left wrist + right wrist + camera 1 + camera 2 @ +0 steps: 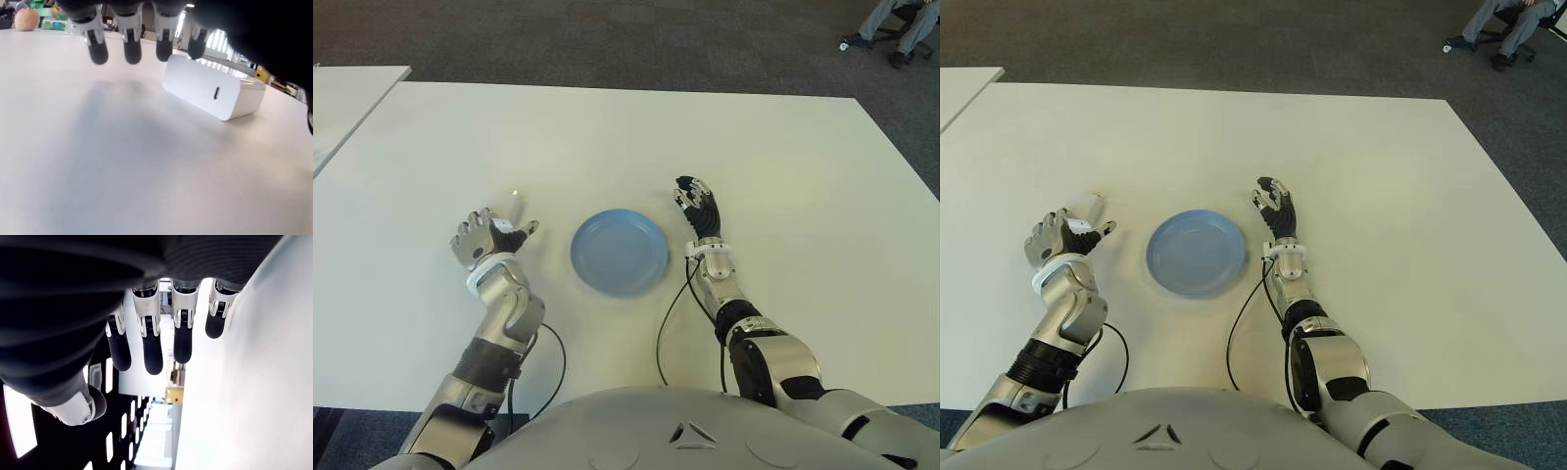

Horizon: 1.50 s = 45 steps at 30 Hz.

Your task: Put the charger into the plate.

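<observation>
The round blue plate [619,252] sits mid-worktop [783,157] with nothing in it. At its 9 o'clock, the small white block-shaped charger [212,87] lies on the worktop just beyond the left robot hand [489,236], whose fingers [132,50] hang loosely spread, gripping nothing. The right robot hand [698,207] shows at 3 o'clock, fingers relaxed, empty.

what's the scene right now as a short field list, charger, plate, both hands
charger: white block lying on the white table, just beyond the left hand, not grasped
plate: blue plate, nothing in it, between the two hands
left hand: left of the plate, fingers open above the table beside the charger
right hand: right of the plate, open, holding nothing
task status: charger not yet in plate
</observation>
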Tool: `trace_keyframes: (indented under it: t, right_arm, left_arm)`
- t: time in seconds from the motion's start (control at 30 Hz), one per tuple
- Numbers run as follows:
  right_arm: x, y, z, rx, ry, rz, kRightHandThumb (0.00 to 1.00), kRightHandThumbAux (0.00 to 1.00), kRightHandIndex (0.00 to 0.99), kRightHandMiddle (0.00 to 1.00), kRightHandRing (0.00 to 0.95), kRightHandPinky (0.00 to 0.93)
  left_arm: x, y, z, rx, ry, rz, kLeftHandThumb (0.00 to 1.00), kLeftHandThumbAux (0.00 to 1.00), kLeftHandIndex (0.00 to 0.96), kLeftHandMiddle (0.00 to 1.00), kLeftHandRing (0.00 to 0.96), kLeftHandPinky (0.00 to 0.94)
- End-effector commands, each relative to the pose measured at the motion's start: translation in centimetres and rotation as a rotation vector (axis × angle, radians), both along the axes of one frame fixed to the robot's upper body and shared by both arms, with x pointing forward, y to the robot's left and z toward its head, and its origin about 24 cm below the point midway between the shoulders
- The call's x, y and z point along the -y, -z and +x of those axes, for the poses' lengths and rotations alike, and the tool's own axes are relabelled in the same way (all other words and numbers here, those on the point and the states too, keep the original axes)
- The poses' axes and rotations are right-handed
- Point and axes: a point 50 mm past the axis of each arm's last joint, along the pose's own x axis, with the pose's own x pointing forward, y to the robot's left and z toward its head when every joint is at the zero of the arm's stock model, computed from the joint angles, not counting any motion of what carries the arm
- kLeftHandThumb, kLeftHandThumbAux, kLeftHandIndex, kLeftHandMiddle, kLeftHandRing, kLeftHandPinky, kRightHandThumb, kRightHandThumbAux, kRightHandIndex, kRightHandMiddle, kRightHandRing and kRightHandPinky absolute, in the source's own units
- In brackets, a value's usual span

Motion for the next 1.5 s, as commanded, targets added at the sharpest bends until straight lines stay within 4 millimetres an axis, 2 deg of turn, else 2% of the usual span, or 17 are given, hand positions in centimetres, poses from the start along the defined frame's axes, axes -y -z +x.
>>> trace_keyframes:
  t: [0.03,0.2,0.43,0.83,1.5]
  right_arm:
    - [0.3,2.6,-2.0,-0.131,0.011,0.015,0.000,0.631,0.247,0.269,0.199,0.116]
    - [0.4,2.6,-2.0,-0.131,0.007,0.021,0.000,0.634,0.250,0.269,0.200,0.126]
    - [0.6,2.6,-2.0,-0.126,0.001,0.022,0.000,0.642,0.250,0.275,0.205,0.126]
    - [0.7,2.7,-2.0,-0.134,-0.013,0.017,0.000,0.639,0.243,0.283,0.214,0.137]
    - [0.8,2.7,-2.0,-0.143,-0.030,0.026,0.000,0.642,0.237,0.296,0.229,0.138]
  left_arm:
    - [-0.3,1.0,0.4,-0.051,-0.008,0.009,0.175,0.310,0.000,0.000,0.003,0.054]
    - [-0.4,1.0,0.9,-0.069,-0.003,0.041,0.167,0.306,0.000,0.000,0.000,0.010]
    - [-0.9,0.0,2.1,-0.049,0.006,0.093,0.146,0.305,0.000,0.000,0.000,0.000]
    - [-1.0,-1.0,2.6,0.030,0.022,0.168,0.157,0.289,0.000,0.000,0.000,0.000]
    - [-1.4,-2.1,3.1,0.073,0.044,0.193,0.174,0.271,0.000,0.000,0.000,0.000]
